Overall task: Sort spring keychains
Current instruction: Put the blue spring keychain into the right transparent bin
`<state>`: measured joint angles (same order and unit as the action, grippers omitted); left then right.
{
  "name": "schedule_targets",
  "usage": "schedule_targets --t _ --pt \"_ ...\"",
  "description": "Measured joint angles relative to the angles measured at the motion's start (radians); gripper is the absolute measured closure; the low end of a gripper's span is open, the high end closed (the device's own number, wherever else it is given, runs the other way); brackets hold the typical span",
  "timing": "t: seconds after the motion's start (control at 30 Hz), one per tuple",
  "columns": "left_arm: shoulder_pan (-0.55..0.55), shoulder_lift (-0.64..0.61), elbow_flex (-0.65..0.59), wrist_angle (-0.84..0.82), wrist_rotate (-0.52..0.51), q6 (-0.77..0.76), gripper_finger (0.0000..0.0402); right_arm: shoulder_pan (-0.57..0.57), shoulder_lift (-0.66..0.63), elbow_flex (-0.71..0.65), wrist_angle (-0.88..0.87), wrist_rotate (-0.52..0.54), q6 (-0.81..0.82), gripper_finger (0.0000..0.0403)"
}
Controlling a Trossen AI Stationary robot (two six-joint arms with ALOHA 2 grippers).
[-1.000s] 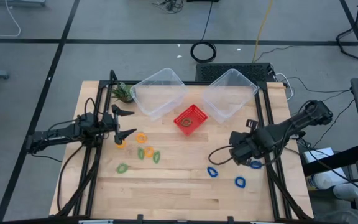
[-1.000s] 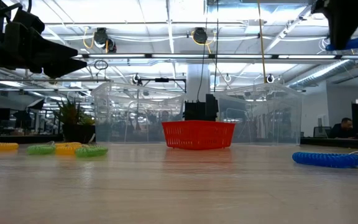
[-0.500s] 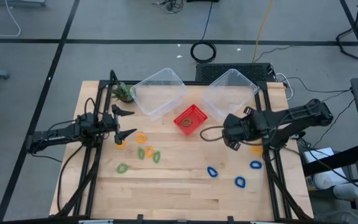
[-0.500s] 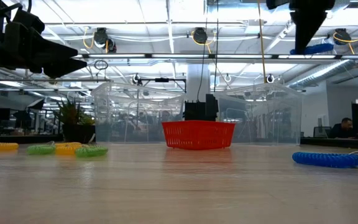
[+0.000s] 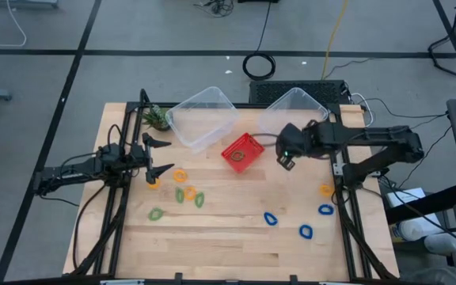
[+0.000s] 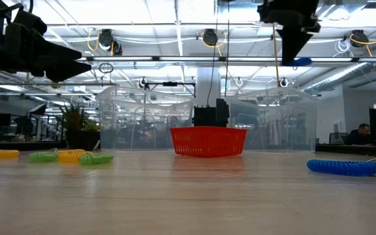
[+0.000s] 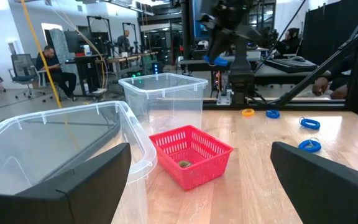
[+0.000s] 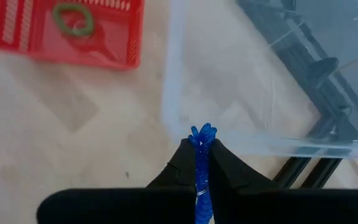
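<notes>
My right gripper [image 5: 285, 156] hangs above the table between the red basket [image 5: 242, 152] and the right clear bin [image 5: 295, 119], shut on a blue spring keychain [image 8: 202, 155]. In the low view, the same blue keychain [image 6: 301, 62] shows below that gripper [image 6: 295, 40]. A green keychain [image 8: 73, 18] lies in the red basket. Orange and green keychains [image 5: 180, 195] lie on the table near my left gripper [image 5: 161, 156], which waits open at the left. Blue keychains [image 5: 305, 232] and an orange one [image 5: 325, 189] lie at the near right. My right gripper pinches the blue keychain between its two fingers, the coil squeezed flat. The coil's end [image 8: 202, 132] sticks out past the fingertips. The fingers slant downward from above. The keychain is lifted clear, high over the table.
A second clear bin [image 5: 203, 117] stands at the far middle, left of the red basket. A small green plant [image 5: 155, 117] sits at the far left corner. Bare wood lies in the table's near middle.
My right gripper has swung from the table's right side toward the far edge and leftward, up to the right clear bin, rolling its wrist. It has stayed shut on the blue keychain, which has travelled with it, clear of the table.
</notes>
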<state>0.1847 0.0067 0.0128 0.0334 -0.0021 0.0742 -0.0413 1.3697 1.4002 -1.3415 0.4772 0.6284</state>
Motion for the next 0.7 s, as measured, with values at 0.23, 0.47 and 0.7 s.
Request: schedule_targets --t 0.23,0.47,0.7 --pt "0.0 0.0 0.0 0.0 0.0 0.0 0.0007 -0.159 0.0 0.0 0.119 -0.006 -0.106 0.0403" --pt "0.0 0.0 0.0 0.0 0.0 0.0 0.0007 -0.305 0.0 0.052 0.13 -0.006 -0.21 0.0403" --pt "0.0 0.0 0.0 0.0 0.0 0.0 0.0007 -0.427 0.0 0.104 0.148 -0.008 -0.314 0.0402"
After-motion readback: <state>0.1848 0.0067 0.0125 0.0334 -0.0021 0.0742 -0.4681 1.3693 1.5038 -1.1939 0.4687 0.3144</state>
